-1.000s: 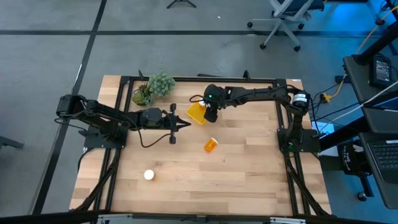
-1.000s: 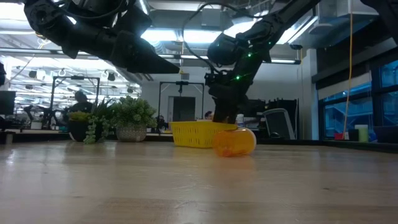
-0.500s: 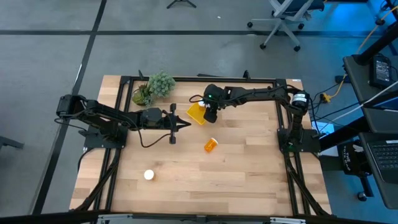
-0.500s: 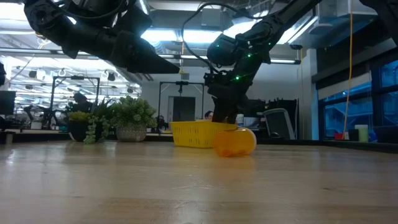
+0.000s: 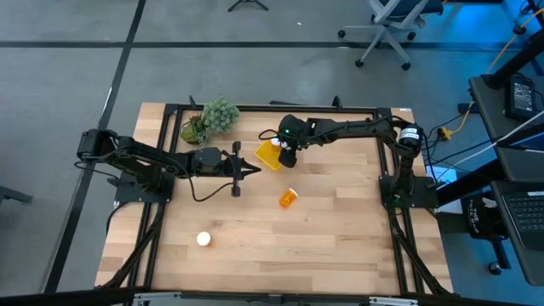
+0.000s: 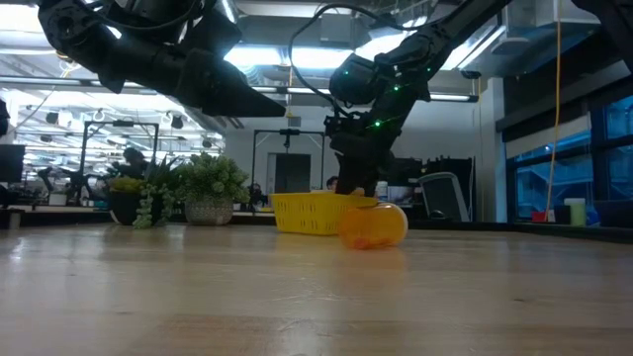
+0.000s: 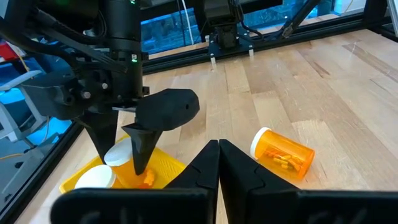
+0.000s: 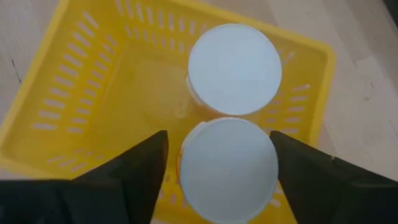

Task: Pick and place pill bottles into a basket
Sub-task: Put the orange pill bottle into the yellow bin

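My right gripper (image 8: pixel 217 180) hangs straight over the basket (image 8: pixel 81 81), its two dark wedge-shaped fingers (image 8: pixel 134 171) spread wide on either side of a bottle cap, the cap filling the gap without my being able to tell whether the pads touch it. Under me stand two bottles (image 8: pixel 235 68) upright in the basket, side by side and touching, each showing a flat round matte white cap. The basket is bright yellow moulded plastic, square and open-topped, its walls cut with rows of short slots.

In the low view the same gripper (image 6: pixel 361 183) comes down behind the basket's rim (image 6: pixel 307 213), green lights glowing on its wrist.

A third bottle (image 5: pixel 289 198) lies on its side on the table, well apart from the basket toward the middle: an orange translucent cylinder with small pills visible through its wall and a white cap at one end. A fourth bottle (image 5: pixel 204 240) stands upright near the table's front left, seen from above as a small white disc. That makes four bottles: two in the basket, two on the table.

My left gripper (image 5: pixel 255 172) waits above the table left of centre, its slim black fingers (image 7: pixel 208 168) pressed together to a point, holding nothing.

The table (image 5: pixel 340 229) is pale wooden planking with visible seams. Two leafy green potted plants (image 5: pixel 212 119) sit at its back left corner.
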